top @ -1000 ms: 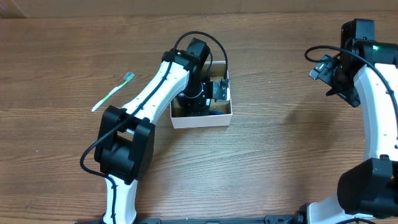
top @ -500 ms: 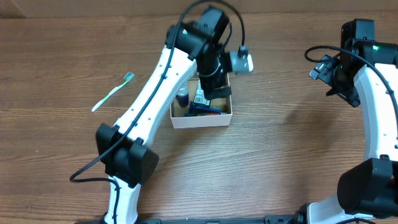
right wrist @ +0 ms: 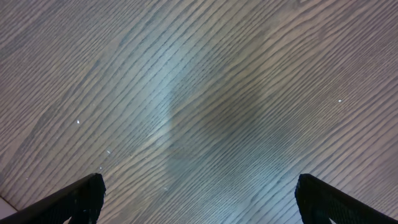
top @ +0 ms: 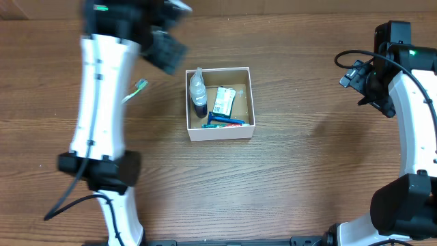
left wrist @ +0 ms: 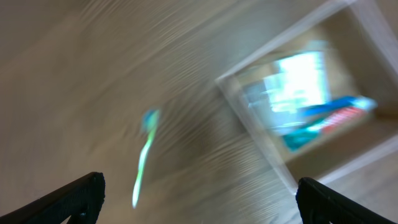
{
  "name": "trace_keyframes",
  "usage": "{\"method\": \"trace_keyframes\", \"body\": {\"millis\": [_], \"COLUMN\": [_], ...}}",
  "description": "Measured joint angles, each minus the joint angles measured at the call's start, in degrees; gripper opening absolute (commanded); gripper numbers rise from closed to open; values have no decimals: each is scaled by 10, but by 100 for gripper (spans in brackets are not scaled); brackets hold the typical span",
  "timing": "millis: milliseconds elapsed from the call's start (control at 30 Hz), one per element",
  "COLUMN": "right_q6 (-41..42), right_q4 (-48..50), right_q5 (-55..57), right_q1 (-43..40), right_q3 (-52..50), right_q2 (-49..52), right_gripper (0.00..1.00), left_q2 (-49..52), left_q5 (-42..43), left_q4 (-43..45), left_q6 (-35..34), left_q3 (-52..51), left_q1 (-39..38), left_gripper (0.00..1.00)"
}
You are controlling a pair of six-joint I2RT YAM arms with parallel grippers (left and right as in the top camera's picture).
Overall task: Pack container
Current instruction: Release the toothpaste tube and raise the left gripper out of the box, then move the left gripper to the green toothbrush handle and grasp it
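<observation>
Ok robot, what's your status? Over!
Left gripper open, empty. Right gripper open, empty over table. Container holds bottle and packet; toothbrush outside it. Nothing blocking the container.

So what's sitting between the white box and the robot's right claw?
Nothing. In the overhead view, only bare wooden table separates the box from the right gripper.

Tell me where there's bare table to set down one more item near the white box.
The widest bare wood lies between the container and the right arm. The stretch in front of the container's near wall is free too. Its left side is crowded: the toothbrush lies there, partly hidden by the left arm.
</observation>
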Motion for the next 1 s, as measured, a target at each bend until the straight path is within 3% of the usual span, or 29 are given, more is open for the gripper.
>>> {"method": "trace_keyframes", "body": {"millis": [133, 267, 567, 1000], "right_q6": [0, 0, 0, 0], "right_q4": [0, 0, 0, 0], "right_q5": [0, 0, 0, 0], "right_q1": [0, 0, 0, 0], "right_q3": [0, 0, 0, 0], "right_q2": [0, 0, 0, 0], "right_gripper": [100, 100, 100, 100], "left_q2": [0, 0, 2, 2], "left_q5": [3, 18, 43, 48], "left_q4": [20, 78, 198, 355], "left_q6": [-31, -44, -33, 68], "left_q3": [-60, -159, -338, -487], "left_q1": [101, 152, 168, 168], "left_gripper": [100, 100, 100, 100]}}
